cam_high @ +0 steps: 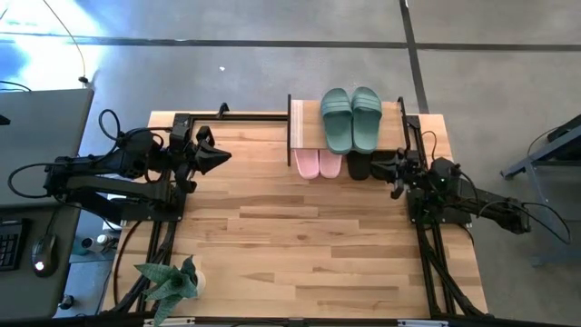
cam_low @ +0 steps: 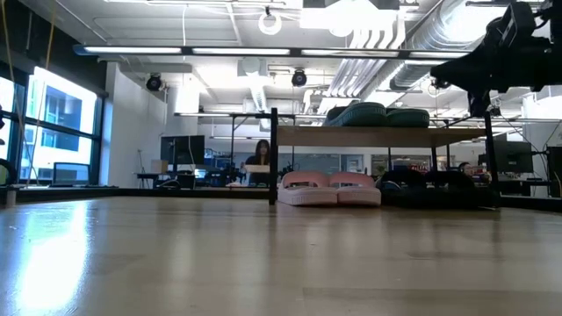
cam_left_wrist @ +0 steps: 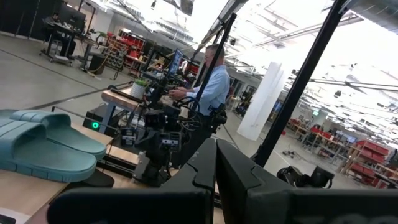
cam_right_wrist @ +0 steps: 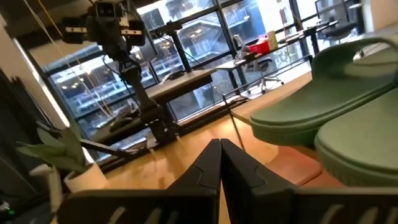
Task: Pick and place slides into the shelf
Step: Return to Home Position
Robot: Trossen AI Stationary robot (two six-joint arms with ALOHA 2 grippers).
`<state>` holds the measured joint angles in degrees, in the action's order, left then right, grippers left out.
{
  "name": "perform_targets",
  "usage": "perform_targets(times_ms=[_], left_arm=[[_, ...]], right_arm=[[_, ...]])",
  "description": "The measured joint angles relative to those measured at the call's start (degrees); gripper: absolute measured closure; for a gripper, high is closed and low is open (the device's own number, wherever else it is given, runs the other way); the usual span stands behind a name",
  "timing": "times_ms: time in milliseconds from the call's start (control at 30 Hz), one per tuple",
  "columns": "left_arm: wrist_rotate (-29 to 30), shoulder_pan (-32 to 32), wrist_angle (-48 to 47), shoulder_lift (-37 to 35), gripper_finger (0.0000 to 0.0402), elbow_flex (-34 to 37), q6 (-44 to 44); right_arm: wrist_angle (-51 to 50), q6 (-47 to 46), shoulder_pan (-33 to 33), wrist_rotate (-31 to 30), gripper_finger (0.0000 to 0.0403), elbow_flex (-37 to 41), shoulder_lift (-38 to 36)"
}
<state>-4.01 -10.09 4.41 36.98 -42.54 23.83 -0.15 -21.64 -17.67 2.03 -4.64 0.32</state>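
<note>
Left gripper at 10, right gripper at 2, fingers shut, empty. Green slides sat atop shelf at 12; pink slides, black slides below. I reckoned placing done; only homing left.

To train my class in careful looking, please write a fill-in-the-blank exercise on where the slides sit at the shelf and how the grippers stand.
The green slides lie on ___ of the shelf.
Under its board, the slides next to the pink slides are ___.
The left gripper and the right gripper are both ___ and hold nothing.
Missing words: top; black; shut.
</note>
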Motion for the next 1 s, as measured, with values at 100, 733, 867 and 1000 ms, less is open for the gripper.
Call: perform_targets(times_ms=[100, 733, 867, 1000], left_arm=[[0.0, 0.0, 0.0, 0.0, 0.0401, 0.0, 0.0], [0.0, 0.0, -1.2, 0.0, 0.0401, 0.0, -0.4], [0.0, 0.0, -1.2, 0.0, 0.0401, 0.0, -0.5], [0.0, 0.0, -1.2, 0.0, 0.0401, 0.0, -1.0]], right_arm=[[-0.6, 1.2, 0.0, -1.7, 0.0403, 0.0, 0.0], [-12.0, 2.2, 0.0, -6.0, 0.0403, -0.1, 0.4], [-12.0, 2.2, 0.0, -6.0, 0.0403, -0.1, 0.4], [-12.1, 2.4, 0.0, -6.1, 0.0403, -0.1, 0.4]])
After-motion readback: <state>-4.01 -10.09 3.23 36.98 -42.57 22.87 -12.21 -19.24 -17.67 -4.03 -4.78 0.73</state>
